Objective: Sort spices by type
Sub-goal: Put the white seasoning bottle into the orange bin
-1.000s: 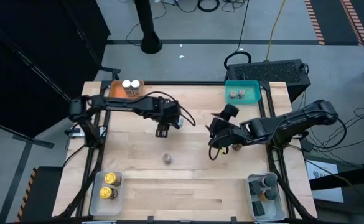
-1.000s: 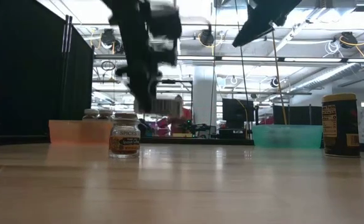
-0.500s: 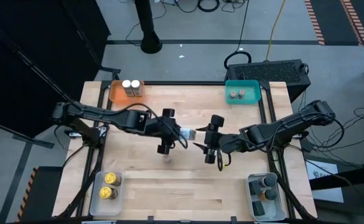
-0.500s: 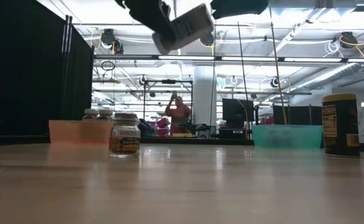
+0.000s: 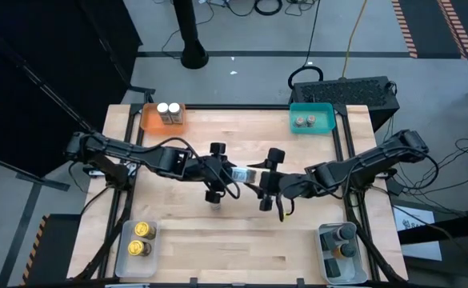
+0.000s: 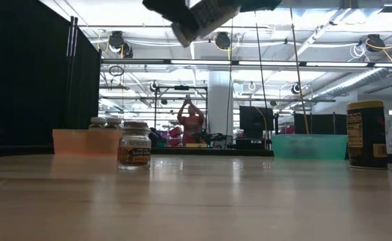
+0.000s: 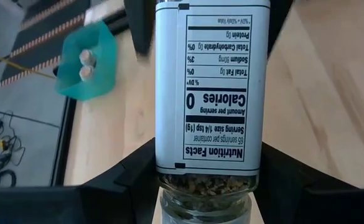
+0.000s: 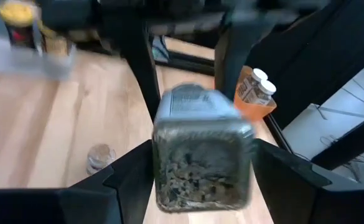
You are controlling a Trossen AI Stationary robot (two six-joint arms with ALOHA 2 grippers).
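A glass spice jar (image 5: 242, 171) with a white nutrition label (image 7: 211, 87) hangs high over the table's middle, between my two grippers. My left gripper (image 5: 229, 173) is shut on it. My right gripper (image 5: 260, 179) faces it from the table's right. It is open, with one finger on either side of the jar's bottom end (image 8: 201, 163). In the low view the jar (image 6: 206, 16) shows tilted at the top. A small brown jar (image 6: 135, 145) stands upright on the table, below my left gripper. My left gripper pinches the jar between its two fingers (image 7: 138, 177) on two opposite sides, at the lower edge of the label (image 7: 169, 163) near the neck. The fingers come from the table's left and lie along the jar. The jar is lifted clear, its bottom toward my right gripper.
An orange tray (image 5: 150, 120) with two white-capped jars stands at the far left, and a teal tray (image 5: 322, 120) with two grey-lidded jars at the far right. Clear trays stand near left (image 5: 126, 250) with yellow jars and near right (image 5: 327, 256) with dark jars.
My left gripper has risen and gone toward the table's middle with the jar, tipping from pointing down to a slant, so the jar now lies lengthwise toward my right gripper. My right gripper has shifted left toward the jar and turned, and its fingers now flank the jar's bottom.
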